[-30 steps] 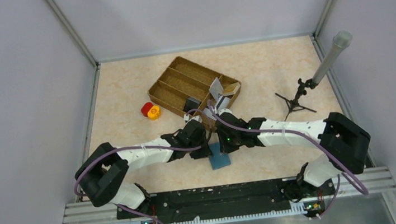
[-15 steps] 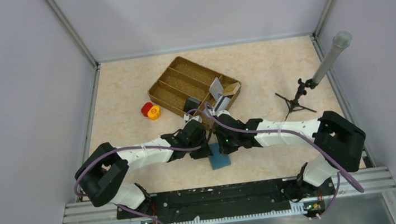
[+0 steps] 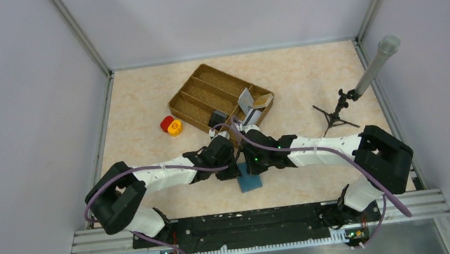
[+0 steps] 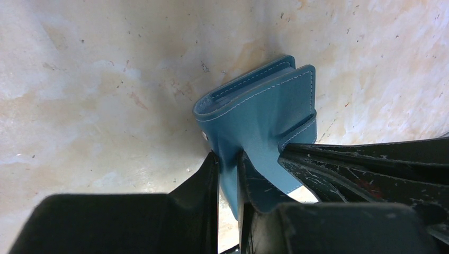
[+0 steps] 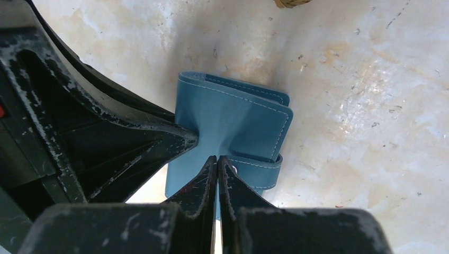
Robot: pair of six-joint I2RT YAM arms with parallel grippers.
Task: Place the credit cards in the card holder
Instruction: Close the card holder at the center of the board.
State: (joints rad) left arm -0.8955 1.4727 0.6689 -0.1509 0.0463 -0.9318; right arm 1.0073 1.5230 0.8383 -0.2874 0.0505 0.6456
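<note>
Evidently early: the folded teal-blue leather card holder (image 4: 259,114), on the bench (image 3: 306,79), is clamped by the left end effector (image 4: 226,160); the right end effector (image 5: 217,161) is pressed together at its tab. Pale flat credit cards (image 3: 246,101) sit outside it, in the brown woven tray (image 3: 205,84).

The card holder (image 4: 259,114) seems matt stitched leather; the table (image 4: 79,79) is smooth and slightly glossy.

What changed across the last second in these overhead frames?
The right arm shifted slightly left, its elbow drawing inward. Nothing was taken or let go: the left arm's jaws stay pinched on the teal card holder, the right's stay shut at its tab. The left arm, woven tray and red-and-yellow pieces are unchanged.
</note>
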